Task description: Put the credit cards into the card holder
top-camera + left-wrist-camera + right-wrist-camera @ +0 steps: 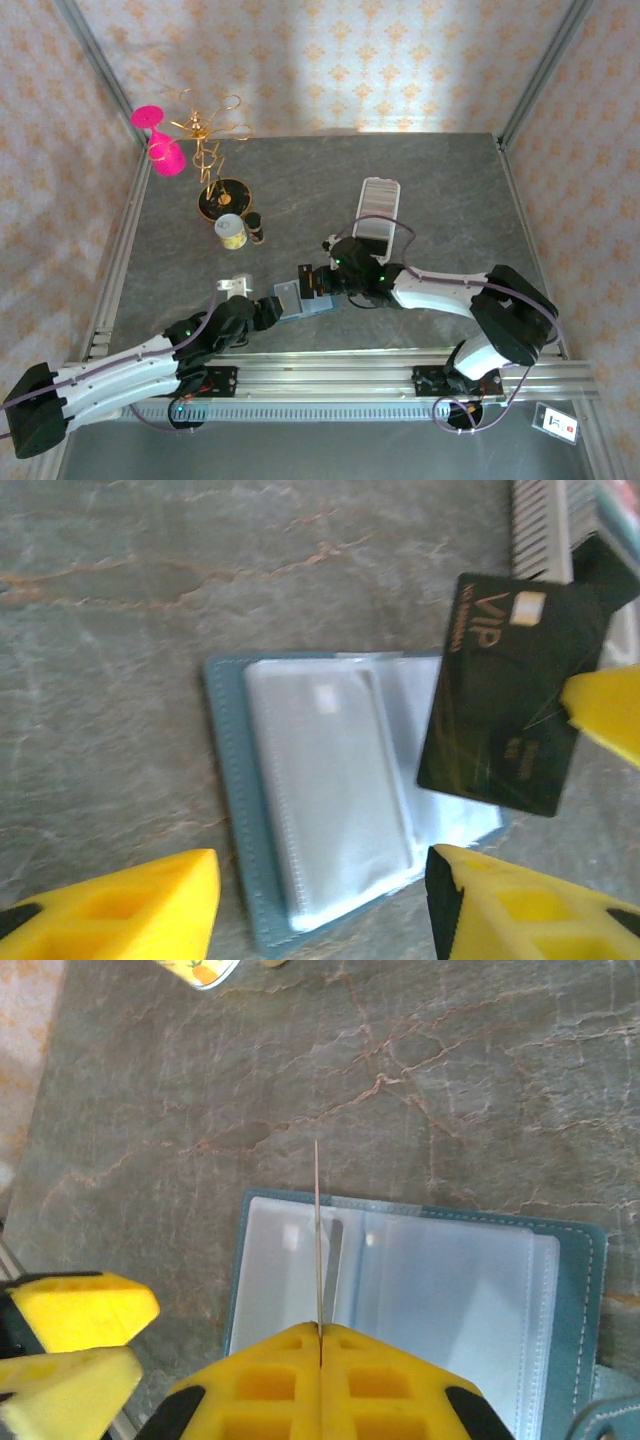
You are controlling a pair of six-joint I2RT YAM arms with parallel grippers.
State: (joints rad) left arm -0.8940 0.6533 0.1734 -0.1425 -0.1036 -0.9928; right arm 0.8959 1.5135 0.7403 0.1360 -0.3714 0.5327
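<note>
Right gripper (320, 1332) clamps a credit card (505, 695) above the card holder (578, 1290); left gripper (315, 920) stands open.

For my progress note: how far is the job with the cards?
Done: the card holder lies open. In hand: the right pincer is shut on a black card, held over its sleeves; the left pincer is open at its edge. Left: seating this card, then the cards in the white tray.
</note>
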